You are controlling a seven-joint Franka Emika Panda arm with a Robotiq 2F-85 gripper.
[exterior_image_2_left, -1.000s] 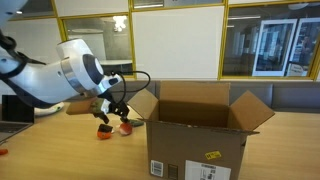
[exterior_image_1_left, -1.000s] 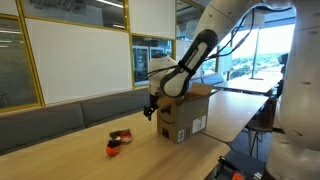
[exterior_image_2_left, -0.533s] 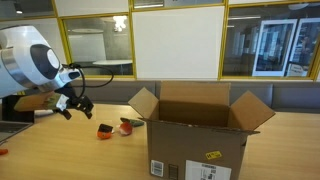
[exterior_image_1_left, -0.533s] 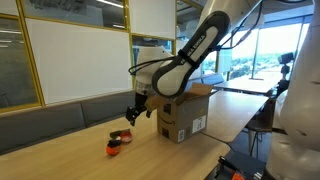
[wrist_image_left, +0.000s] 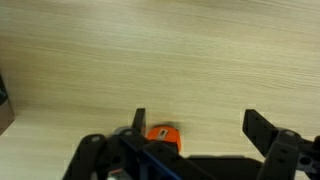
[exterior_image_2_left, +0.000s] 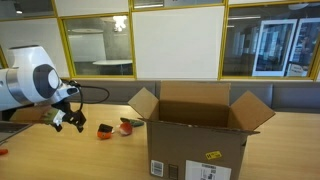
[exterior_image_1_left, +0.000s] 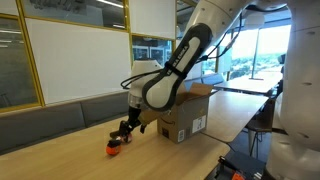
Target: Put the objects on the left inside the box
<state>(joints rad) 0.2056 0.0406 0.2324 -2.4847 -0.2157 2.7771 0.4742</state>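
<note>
We've got the gripper point(wrist_image_left: 200, 128) spread wide, nothing in it. In the wrist view the orange lump point(wrist_image_left: 163, 135) sits on the table point(wrist_image_left: 150, 50) well below the jaws, touching neither finger, apart from the box point(exterior_image_2_left: 190, 150).

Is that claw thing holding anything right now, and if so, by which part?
Nothing is held. The gripper is open over the table; the orange-red lump lies well away from the fingers, not clamped.

Count: 1 cardboard box point(exterior_image_2_left: 195, 145), 1 orange lump point(exterior_image_2_left: 104, 130), 1 dark red piece point(exterior_image_2_left: 127, 126), 1 robot arm point(exterior_image_2_left: 35, 85).
</note>
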